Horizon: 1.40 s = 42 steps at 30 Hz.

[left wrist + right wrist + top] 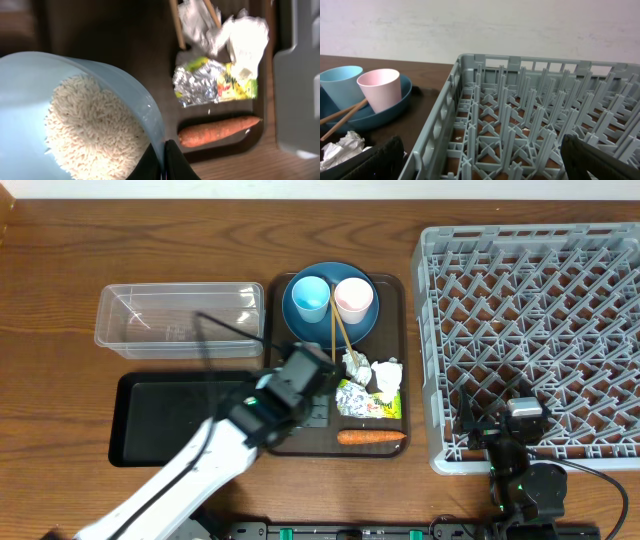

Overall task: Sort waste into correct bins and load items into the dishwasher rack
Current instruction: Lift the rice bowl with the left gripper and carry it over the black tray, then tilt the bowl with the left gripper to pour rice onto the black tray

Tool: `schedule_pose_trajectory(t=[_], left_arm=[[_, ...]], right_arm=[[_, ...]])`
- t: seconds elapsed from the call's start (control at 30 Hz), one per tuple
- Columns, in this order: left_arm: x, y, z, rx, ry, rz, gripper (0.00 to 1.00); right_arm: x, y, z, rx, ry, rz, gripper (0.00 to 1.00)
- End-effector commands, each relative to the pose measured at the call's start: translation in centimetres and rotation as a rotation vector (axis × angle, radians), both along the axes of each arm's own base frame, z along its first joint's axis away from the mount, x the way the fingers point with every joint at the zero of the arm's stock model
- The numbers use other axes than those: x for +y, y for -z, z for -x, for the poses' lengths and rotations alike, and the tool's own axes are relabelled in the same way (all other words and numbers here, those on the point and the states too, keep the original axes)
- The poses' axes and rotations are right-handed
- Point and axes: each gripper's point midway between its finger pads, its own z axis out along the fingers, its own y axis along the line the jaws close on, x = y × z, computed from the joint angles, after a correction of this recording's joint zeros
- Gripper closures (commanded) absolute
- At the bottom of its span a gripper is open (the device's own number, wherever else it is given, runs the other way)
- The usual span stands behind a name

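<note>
Left wrist view shows the left hand [164, 160] clenched on the rim of the light blue bowl [30, 80], one finger inside the light blue wall and one outside, with a heap of white rice [95, 130] lying in the bottom. The step in hand looks like clearing the food waste, so the bowl must be emptied before it can go to the rack. The next move calls for a level carry to a bin and a slow tip so the grains do not scatter on the desk. Beyond the hand on the brown serving tray lie the crinkled green-yellow and silver wrapper [210, 80], the crumpled white paper [240, 35] and the carrot [220, 130], all unsorted. Farther out, the blue plate [330, 270] carries the light blue cup [310, 297] and the pale pink cup [353, 298], with the chopsticks [340, 335] leaning off its edge toward the paper. On the hand's other side, away from the rack, the clear plastic tub [180, 290] looks empty, and so does what shows of the black tray [160, 420] beneath the arm. The grey dishwasher rack [530, 310] holds no dishes. The right hand [480, 145] hangs released at the rack's near edge, grasping nothing.
</note>
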Motion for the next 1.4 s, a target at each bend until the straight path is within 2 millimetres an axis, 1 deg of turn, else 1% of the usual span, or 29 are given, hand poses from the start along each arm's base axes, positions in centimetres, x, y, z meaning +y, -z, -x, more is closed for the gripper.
schedule_pose_trajectory(t=[0.0,0.13,0.23,0.37,0.5,0.7,0.8,1.03,1.17,1.37], left_arm=[[2.3,-3.0,-1.0,-0.064,-0.096,0.054,0.94],[6.5,-5.2,-1.2,-0.104,-0.213,0.104,0.94],[9.4,-6.1,-1.2,-0.12,-0.282,0.12,0.94],[13.1,-6.2,-0.8,-0.103,-0.378,0.132,0.94],[15.7,-5.9,-0.8,-0.086,-0.443,0.165,0.94],[18.4,-6.1,-1.4,-0.105,-0.498,0.243,0.94],[19.4,-6.1,-1.7,-0.109,-0.505,0.282,0.94],[20.3,-5.0,-2.4,-0.09,-0.463,0.435,0.94],[20.6,-5.0,-2.9,-0.108,-0.417,0.58,0.94],[21.4,-3.7,-2.8,-0.114,-0.418,0.76,0.94]], right_arm=[[-0.1,0.1,0.0,-0.002,0.003,0.018,0.01],[-0.1,0.1,0.0,-0.001,0.003,0.018,0.01],[-0.1,0.1,0.0,-0.002,0.004,0.018,0.01],[-0.1,0.1,0.0,-0.001,0.004,0.018,0.01],[-0.1,0.1,0.0,-0.002,0.003,0.018,0.01],[-0.1,0.1,0.0,-0.002,0.004,0.018,0.01],[-0.1,0.1,0.0,-0.002,0.004,0.018,0.01],[-0.1,0.1,0.0,-0.002,0.004,0.018,0.01],[-0.1,0.1,0.0,-0.001,0.003,0.018,0.01],[-0.1,0.1,0.0,-0.002,0.003,0.018,0.01]])
